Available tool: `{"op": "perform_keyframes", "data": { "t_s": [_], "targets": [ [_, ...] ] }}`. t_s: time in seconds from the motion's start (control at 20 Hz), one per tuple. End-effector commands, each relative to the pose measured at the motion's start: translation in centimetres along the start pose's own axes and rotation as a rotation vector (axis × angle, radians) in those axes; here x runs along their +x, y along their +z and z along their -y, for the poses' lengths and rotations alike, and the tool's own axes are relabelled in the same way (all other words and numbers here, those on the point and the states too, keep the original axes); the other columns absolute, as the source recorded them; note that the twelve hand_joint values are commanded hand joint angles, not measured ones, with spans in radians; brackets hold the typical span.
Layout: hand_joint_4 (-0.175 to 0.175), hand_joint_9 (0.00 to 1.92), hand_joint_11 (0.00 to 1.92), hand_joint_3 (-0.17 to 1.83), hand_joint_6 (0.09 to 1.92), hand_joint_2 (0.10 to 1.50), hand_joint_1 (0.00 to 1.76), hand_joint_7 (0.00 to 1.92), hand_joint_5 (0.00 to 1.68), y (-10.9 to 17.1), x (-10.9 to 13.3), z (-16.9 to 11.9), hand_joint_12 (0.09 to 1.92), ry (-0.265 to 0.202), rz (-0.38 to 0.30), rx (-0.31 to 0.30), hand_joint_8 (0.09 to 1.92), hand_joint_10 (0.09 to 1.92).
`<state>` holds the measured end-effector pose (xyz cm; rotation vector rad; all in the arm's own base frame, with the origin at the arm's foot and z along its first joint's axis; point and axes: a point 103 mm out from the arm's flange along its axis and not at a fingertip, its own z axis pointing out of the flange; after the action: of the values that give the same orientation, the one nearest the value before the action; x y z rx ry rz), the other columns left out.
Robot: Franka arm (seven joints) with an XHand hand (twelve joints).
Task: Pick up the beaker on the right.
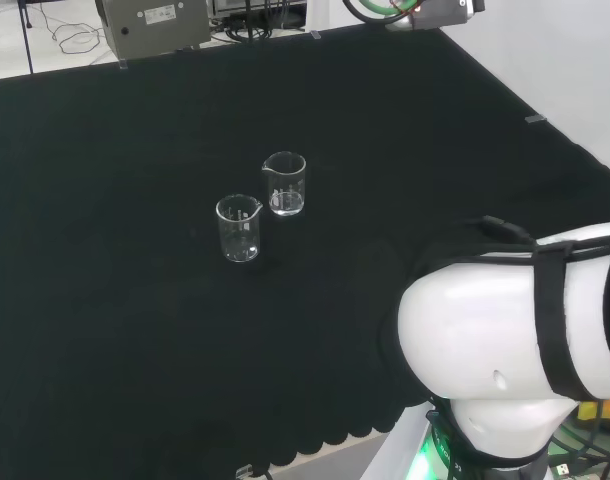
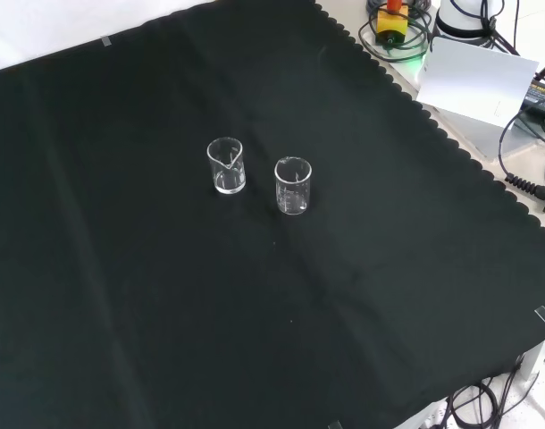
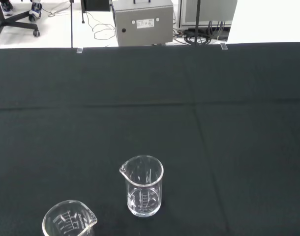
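Beakers: two (image 1: 285, 184) (image 1: 239, 228) upright on the cloth (image 1: 105, 300) (hand's state: cannot tell).

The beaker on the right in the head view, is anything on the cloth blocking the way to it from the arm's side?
Nothing visible does. That beaker stands upright with bare black cloth between it and the arm's white link. The other beaker stands to its left and nearer, apart from it.

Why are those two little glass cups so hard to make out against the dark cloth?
Head view: the right beaker and left beaker are clear, showing as pale rims and glints on the black cloth. Front view: same faint outlines. Wrist view: printed scale lines help.
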<state>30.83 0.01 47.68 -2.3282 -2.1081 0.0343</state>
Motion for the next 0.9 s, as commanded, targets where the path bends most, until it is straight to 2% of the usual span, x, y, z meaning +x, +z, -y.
{"op": "perform_keyframes", "data": {
  "t_s": [0.05, 0.5, 0.8, 0.9],
  "targets": [
    [-0.009, 0.1, 0.0, 0.35, 0.09, 1.25, 0.0, 0.0, 0.24, 2.2, -0.2, -1.1, 1.25, 0.013, -0.022, 0.027, 0.45, 0.62],
    [-0.014, 0.11, 0.0, 0.32, 0.09, 1.24, 0.02, 0.01, 0.26, 6.7, -2.4, -2.8, 1.24, 0.05, -0.048, 0.076, 0.45, 0.63],
    [-0.021, 0.15, 0.0, 0.31, 0.09, 1.24, 0.05, 0.05, 0.29, 9.6, -3.8, -5.6, 1.27, 0.009, -0.07, 0.048, 0.47, 0.64],
    [-0.023, 0.16, 0.0, 0.3, 0.09, 1.23, 0.07, 0.06, 0.3, 10.9, -4.3, -6.8, 1.28, -0.018, -0.099, 0.047, 0.48, 0.64]
  ]
}}
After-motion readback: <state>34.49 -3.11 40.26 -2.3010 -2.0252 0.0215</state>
